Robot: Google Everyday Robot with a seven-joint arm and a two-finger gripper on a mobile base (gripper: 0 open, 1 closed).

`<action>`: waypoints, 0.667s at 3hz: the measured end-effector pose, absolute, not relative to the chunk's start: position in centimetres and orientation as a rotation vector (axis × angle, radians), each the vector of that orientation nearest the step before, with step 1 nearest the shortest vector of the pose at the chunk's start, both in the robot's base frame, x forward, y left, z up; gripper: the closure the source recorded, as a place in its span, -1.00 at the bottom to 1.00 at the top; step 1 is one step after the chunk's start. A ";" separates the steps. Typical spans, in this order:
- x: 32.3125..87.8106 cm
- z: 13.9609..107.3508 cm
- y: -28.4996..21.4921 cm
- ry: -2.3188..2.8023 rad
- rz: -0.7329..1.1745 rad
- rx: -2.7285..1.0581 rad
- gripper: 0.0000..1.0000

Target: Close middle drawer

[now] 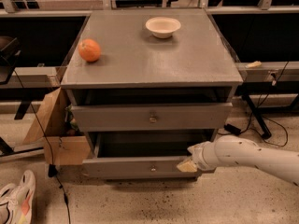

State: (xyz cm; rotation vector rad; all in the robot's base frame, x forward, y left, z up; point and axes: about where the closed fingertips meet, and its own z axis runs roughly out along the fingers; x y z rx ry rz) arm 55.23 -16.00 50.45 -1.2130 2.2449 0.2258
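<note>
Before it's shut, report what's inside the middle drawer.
Middle drawer: only dark interior visible, no items seen; its back is covered by the upper drawer. Gripper at its front panel.

On the grey wooden cabinet (pixel 140 62) I see a round orange fruit (pixel 89 50) near its left edge and a shallow white bowl (pixel 162 26) toward its back. An open brown cardboard box (pixel 56 136) sits against its left side, with a white sneaker (pixel 16 202) on the floor left of its front.
</note>
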 end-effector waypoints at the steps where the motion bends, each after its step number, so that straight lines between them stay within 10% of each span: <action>1: 53.2 50.2 -15.8 2.317 0.311 -1.187 0.28; 2: 51.8 48.3 -15.9 2.378 0.427 -1.118 0.75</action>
